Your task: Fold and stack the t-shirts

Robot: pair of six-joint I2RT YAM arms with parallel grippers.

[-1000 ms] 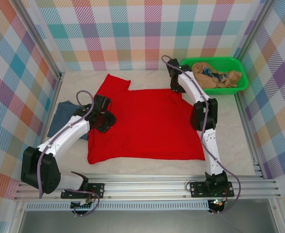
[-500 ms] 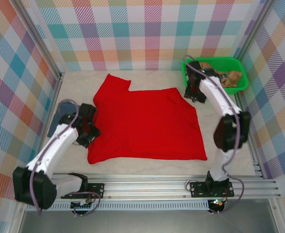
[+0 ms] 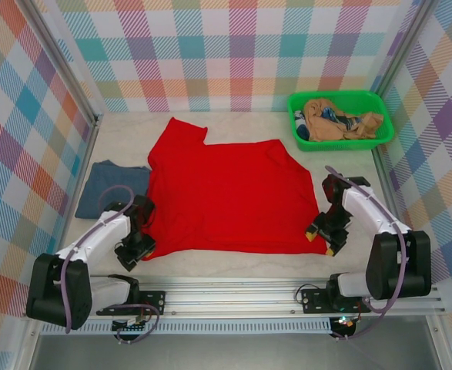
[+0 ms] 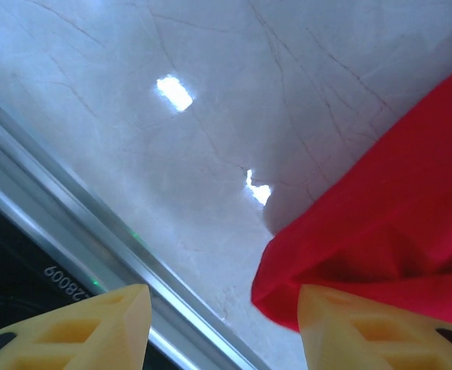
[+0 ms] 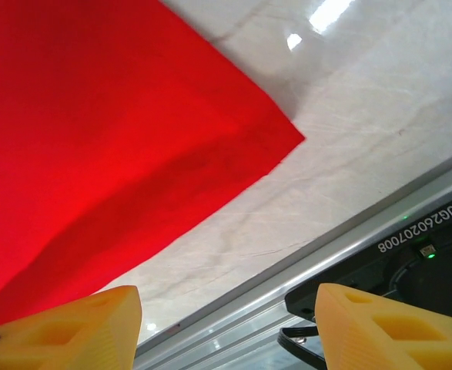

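On a pale counter (image 3: 125, 139), a slate-blue t-shirt (image 3: 110, 189) lies far left, the left pincer (image 3: 135, 248) gapes wide and empty by the near left corner of the red t-shirt (image 3: 226, 193) spread flat mid-counter, and the right pincer (image 3: 324, 235) gapes empty over its near right corner.

In the right wrist view we read one full marking, "JG260207008". It is in white characters on a black housing (image 5: 364, 289) just beyond the aluminium rail (image 5: 349, 239), upside down to the camera and close to a small green light (image 5: 430, 250). In the left wrist view we make out only the digits "28009". They are also white and inverted, on a black part (image 4: 18, 270) at the lower left past the rail (image 4: 95, 231). Whatever comes before them is too faint for us to read.
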